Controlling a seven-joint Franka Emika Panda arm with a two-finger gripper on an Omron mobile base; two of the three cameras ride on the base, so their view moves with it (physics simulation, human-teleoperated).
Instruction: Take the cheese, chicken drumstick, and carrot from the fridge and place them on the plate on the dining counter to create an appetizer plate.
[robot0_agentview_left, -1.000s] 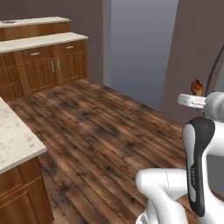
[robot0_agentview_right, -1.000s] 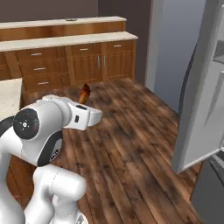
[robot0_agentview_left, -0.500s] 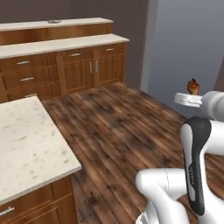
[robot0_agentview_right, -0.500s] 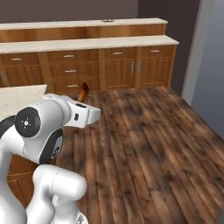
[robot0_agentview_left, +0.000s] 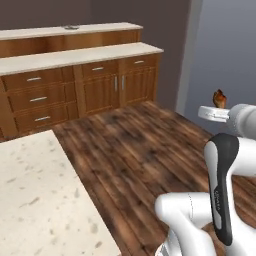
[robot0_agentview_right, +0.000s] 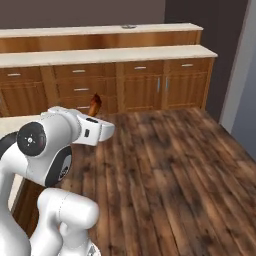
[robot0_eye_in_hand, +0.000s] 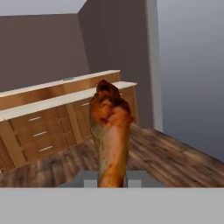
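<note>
The gripper (robot0_eye_in_hand: 112, 181) pinches the thin lower end of the chicken drumstick (robot0_eye_in_hand: 110, 131), and the brown meaty end stands up above the 2 fingertips, high over the wooden floor (robot0_agentview_right: 170, 170). In the left base view the drumstick (robot0_agentview_left: 219, 98) shows just above the white hand, near the right edge. A speckled beige counter top (robot0_agentview_left: 35, 200) lies at the lower left, and wooden cabinets (robot0_agentview_right: 140, 85) with 2 pale tops run along the far wall.
</note>
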